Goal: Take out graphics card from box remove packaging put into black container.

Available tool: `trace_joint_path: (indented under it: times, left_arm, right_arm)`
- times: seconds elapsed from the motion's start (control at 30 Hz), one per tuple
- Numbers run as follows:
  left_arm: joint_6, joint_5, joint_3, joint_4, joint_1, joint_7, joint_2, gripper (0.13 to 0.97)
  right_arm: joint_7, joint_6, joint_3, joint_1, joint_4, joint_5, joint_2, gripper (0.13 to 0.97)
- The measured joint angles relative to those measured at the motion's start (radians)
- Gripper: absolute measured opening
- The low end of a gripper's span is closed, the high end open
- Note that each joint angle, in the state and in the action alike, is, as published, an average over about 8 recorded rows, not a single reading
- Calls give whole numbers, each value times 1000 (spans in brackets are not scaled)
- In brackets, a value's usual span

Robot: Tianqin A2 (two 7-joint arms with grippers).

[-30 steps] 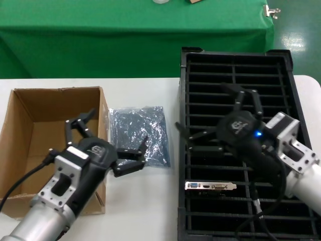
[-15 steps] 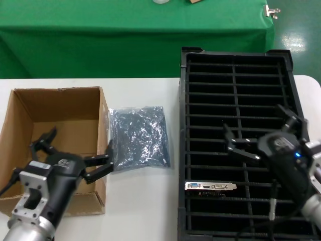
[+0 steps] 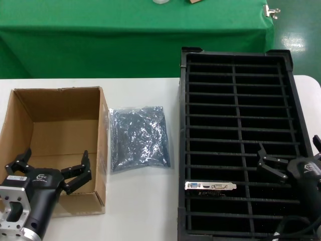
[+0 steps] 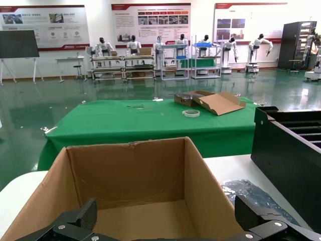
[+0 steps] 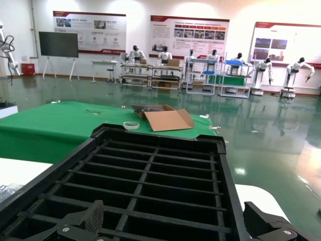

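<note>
The graphics card stands on edge in a near slot of the black container, its silver bracket with the blue port facing up. The empty grey packaging lies flat on the table between the box and the container. My left gripper hangs open over the near part of the open, empty box, holding nothing. My right gripper is open over the container's near right part, to the right of the card. The right wrist view shows bare slats of the container ahead of the open right gripper.
A green-clothed table stands behind the white worktable. The left wrist view shows the packaging and the container's side wall beside the box. White tabletop shows in front of the packaging.
Both arms pulled back toward the near edge. The left gripper went from beside the packaging to over the box's near part; the right left the container's middle for its near right part.
</note>
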Motion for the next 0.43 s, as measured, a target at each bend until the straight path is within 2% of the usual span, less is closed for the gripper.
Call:
trace_joint_path:
  times: [0.43]
  left_arm:
    - [-1, -1, 0, 0, 0, 0, 0, 966]
  right_arm:
    - [-1, 1, 0, -1, 0, 1, 0, 966]
